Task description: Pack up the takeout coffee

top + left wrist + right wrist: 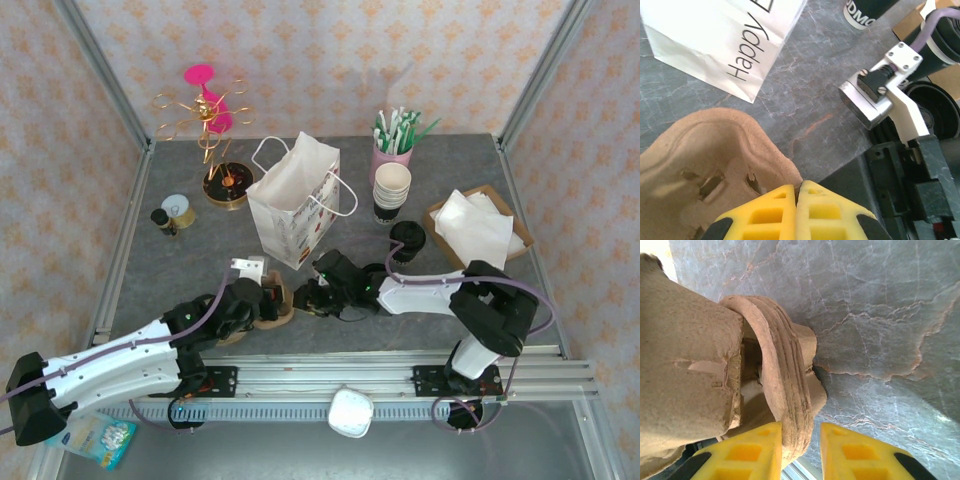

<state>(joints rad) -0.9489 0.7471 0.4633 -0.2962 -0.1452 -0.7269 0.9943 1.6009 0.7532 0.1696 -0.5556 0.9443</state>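
Note:
The takeout coffee [407, 240], a small black cup with a black lid, stands right of centre, beside the right arm. A round black lid [935, 102] shows behind that arm's wrist. A brown pulp cup carrier [272, 308] lies near the front between both grippers. My left gripper [262, 300] is shut on the edge of the carrier [715, 165], its yellow fingertips [785, 192] pressed together there. My right gripper [801, 432] is open around a layered pulp rim [785, 380]; one finger touches it and the other stands apart.
A white gift bag [295, 200] stands open behind the carrier. A stack of cream-rimmed cups [392, 185] and a pink holder of straws [392, 145] are at the back right. White napkins lie in a brown box [495, 200]. A gold stand [215, 130] and small jars [175, 212] are at the back left.

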